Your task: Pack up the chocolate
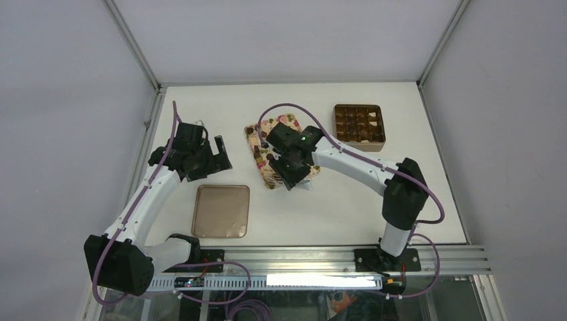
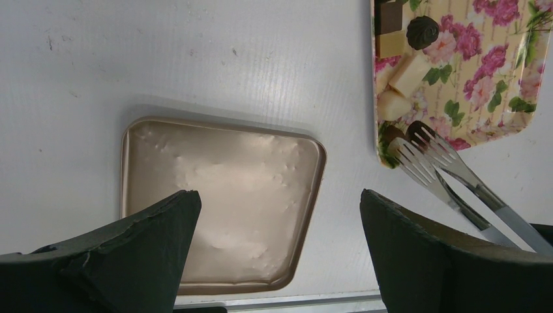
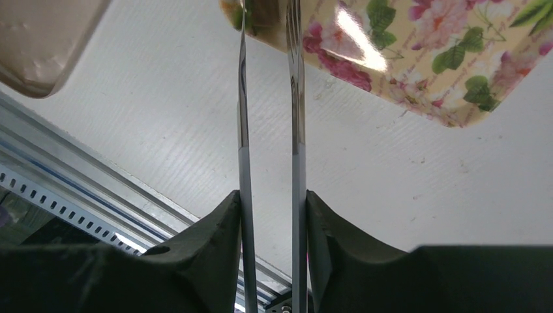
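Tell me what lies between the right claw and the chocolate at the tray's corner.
Only the tongs: the right wrist view shows the right claw clamping them, and the left wrist view shows their tips at the chocolate.

one flowered rectangular tray (image 1: 255,142). on it, as far as the left wrist view shows: one round dark-brown swirled chocolate (image 2: 422,31), two pale cream blocks (image 2: 409,72), two square pieces (image 2: 390,43) at the frame's top, and at least one dark piece (image 2: 391,134) at the tray's corner. one pair of silver metal tongs (image 2: 443,173) is over that corner. one flat tan square lid (image 1: 221,211) lies left of the tray. one brown square gridded box (image 1: 360,124) is to its right. there are two white robot arms (image 1: 144,200).
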You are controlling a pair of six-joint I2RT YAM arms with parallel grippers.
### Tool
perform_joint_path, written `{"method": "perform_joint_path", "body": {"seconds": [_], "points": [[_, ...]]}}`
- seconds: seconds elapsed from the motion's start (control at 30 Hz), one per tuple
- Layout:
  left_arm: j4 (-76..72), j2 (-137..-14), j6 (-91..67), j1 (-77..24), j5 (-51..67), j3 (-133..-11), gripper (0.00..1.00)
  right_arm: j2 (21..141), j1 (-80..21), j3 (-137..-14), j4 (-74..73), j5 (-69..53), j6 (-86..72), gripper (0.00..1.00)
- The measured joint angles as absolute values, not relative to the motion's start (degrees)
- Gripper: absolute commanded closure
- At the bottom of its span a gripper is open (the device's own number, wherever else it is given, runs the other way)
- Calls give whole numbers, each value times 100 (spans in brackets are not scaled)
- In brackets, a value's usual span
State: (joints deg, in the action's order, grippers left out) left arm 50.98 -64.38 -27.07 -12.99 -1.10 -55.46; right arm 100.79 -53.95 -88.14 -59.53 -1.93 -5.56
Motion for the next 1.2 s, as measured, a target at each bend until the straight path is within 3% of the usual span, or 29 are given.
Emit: {"method": "perform_joint_path", "body": {"seconds": [0.3, 0.6, 0.9, 1.2], "points": [[5098, -6436, -2707, -1262, -106, -5546, 1, 10372, -5443, -8982, -6200, 316, -480, 100], [5098, -6436, -2705, -1262, -106, -5546, 1, 10095, -5297, -8969, -6213, 633, -510, 100], [5098, -6436, -2705, -1262, -106, -5546, 1, 8707, -3107, -8757, -6003, 1114, -1280, 100], [5098, -6436, -2707, -1262, -106, -5546, 1, 8635, -1743, -8499, -6058, 952, -1535, 100]]}}
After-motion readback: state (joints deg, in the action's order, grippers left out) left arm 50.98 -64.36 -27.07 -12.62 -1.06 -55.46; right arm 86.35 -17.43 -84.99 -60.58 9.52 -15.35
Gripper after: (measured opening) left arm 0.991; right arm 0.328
